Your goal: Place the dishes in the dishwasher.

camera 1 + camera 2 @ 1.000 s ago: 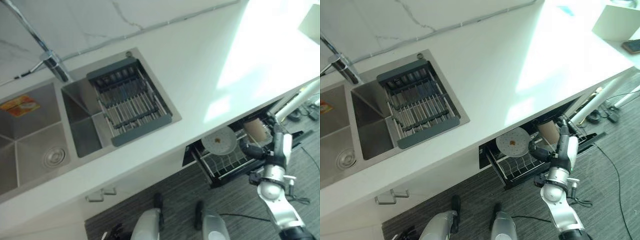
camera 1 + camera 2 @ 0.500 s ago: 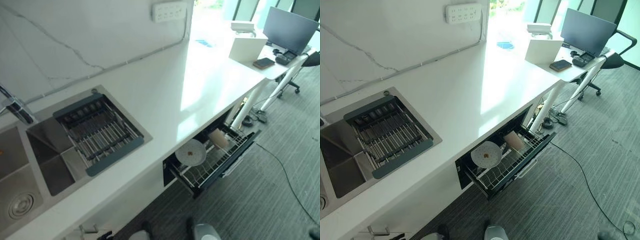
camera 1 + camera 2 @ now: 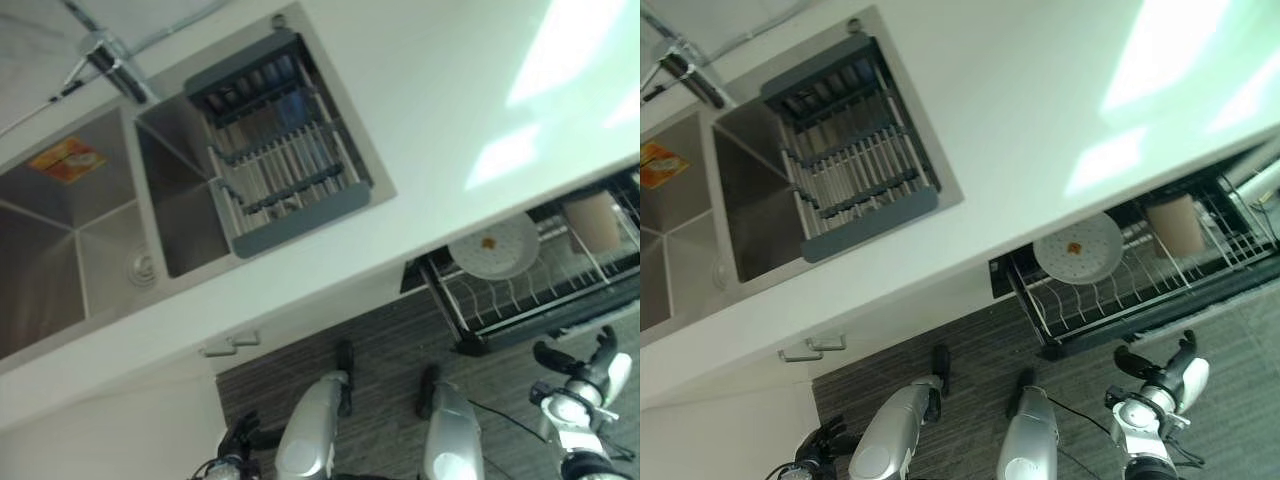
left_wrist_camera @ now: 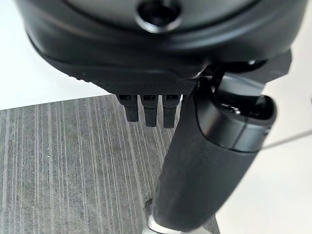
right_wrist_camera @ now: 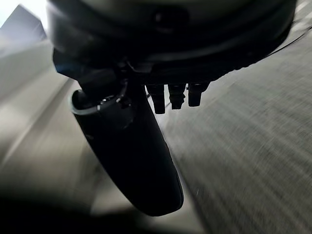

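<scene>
The dishwasher's wire rack (image 3: 535,322) is pulled out under the counter at the right. A white plate (image 3: 493,245) with a small brown spot stands in it, and a tan cup (image 3: 592,220) lies beside the plate. My right hand (image 3: 590,368) hangs low in front of the rack, clear of it, fingers spread and empty. The right wrist view shows this hand (image 5: 170,53) over grey floor. My left hand (image 3: 238,440) hangs at the lower left, away from the rack. In its wrist view the left hand (image 4: 156,58) is relaxed, holding nothing, above striped floor.
A steel double sink (image 3: 60,250) with a faucet (image 3: 110,60) lies at the left, and a grey drying rack (image 3: 275,140) spans its right basin. The white counter (image 3: 450,90) runs across. A cabinet handle (image 3: 230,345) sits below the sink.
The camera has swung, so the whole picture has shifted. My right hand, at the rack beside the plate a second ago, now hangs lower, away from it. Plate and cup stay in the rack.
</scene>
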Robot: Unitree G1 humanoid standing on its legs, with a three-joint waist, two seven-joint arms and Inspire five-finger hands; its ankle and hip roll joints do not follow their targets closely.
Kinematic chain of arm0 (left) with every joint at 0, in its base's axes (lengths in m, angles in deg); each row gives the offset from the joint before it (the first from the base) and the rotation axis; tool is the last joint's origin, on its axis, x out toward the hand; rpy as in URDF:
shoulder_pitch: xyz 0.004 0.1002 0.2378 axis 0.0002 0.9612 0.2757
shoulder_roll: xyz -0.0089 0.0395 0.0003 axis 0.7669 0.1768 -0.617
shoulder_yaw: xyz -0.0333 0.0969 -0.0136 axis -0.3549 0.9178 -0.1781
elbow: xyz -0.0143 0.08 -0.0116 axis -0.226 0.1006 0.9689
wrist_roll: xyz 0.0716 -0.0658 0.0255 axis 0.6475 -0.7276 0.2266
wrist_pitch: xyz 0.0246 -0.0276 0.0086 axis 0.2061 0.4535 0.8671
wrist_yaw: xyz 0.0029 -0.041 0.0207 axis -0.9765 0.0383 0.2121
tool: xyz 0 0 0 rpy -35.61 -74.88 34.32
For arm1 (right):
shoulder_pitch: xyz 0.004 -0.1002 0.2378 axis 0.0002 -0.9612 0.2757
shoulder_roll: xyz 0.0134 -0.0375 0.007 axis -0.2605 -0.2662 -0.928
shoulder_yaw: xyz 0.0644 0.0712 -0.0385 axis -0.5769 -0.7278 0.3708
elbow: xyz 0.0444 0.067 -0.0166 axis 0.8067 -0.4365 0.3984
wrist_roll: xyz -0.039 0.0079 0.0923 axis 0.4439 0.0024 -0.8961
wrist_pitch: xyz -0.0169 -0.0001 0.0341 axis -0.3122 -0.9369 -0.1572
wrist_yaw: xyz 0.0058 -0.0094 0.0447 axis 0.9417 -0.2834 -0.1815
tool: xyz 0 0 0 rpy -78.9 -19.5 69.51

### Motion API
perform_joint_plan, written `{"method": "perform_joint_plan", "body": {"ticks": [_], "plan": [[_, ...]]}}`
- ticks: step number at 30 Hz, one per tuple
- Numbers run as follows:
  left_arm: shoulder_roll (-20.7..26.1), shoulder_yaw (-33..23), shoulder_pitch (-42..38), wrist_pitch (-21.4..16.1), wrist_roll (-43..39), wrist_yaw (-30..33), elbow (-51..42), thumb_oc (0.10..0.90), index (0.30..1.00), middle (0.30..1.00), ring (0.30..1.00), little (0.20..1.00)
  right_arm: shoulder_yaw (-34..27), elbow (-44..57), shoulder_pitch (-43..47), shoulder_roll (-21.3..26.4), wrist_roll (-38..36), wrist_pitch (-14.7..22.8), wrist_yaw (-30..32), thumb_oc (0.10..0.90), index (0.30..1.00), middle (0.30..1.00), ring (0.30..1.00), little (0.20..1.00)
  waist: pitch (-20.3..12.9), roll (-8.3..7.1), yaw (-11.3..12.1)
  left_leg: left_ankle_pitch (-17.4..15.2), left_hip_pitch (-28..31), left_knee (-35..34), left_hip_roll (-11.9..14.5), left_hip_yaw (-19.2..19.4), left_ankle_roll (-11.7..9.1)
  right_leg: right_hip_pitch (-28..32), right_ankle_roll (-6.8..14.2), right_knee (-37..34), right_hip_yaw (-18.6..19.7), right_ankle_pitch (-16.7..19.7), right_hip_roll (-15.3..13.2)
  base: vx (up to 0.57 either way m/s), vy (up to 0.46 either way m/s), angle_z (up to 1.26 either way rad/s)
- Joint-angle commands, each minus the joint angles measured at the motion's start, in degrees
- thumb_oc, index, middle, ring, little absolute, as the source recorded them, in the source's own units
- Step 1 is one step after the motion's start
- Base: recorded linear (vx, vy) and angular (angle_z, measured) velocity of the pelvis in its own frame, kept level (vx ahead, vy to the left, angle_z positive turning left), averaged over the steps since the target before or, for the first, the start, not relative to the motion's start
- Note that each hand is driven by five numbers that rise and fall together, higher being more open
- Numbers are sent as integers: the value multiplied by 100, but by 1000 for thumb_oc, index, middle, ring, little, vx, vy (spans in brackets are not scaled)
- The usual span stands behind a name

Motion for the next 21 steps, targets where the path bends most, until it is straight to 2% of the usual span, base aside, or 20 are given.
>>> {"method": "perform_joint_plan", "body": {"ticks": [1,8,14,18,21], "plan": [[137,-101,243,-174,-225,72,-181,800,900,900,900,900,-15,418,-87,672,678,672,13,800,900,900,900,900,-81,-14,-66,-841,250,539,217,-80,-2,107,-271,55,91,-156,420,0,42,24],[216,-127,318,-373,-396,-128,-344,800,900,900,900,900,535,1044,794,1095,945,762,-216,800,900,900,900,900,-81,-12,296,-693,-255,629,180,-239,-25,-345,-352,439,37,-279,462,-9,13,11],[297,-239,301,-336,-371,-73,-541,800,900,900,900,900,615,1503,1362,1396,1045,913,-408,800,900,900,900,900,-81,8,511,-509,-388,487,176,-406,-59,-467,-320,525,-8,-302,483,4,36,10],[351,-462,315,-337,-408,-167,-505,800,900,900,900,900,745,1915,2006,1728,1482,882,-476,800,900,900,900,900,-81,60,668,-386,-646,487,214,-631,-110,-603,-280,587,-4,-339,608,-19,40,28],[401,-571,282,-719,-187,132,-519,800,900,900,900,900,964,1953,2548,1862,1528,792,-461,800,900,900,900,900,-81,90,827,-320,-795,487,250,-792,-156,-644,-247,640,-38,-375,655,-16,-7,33]]}}
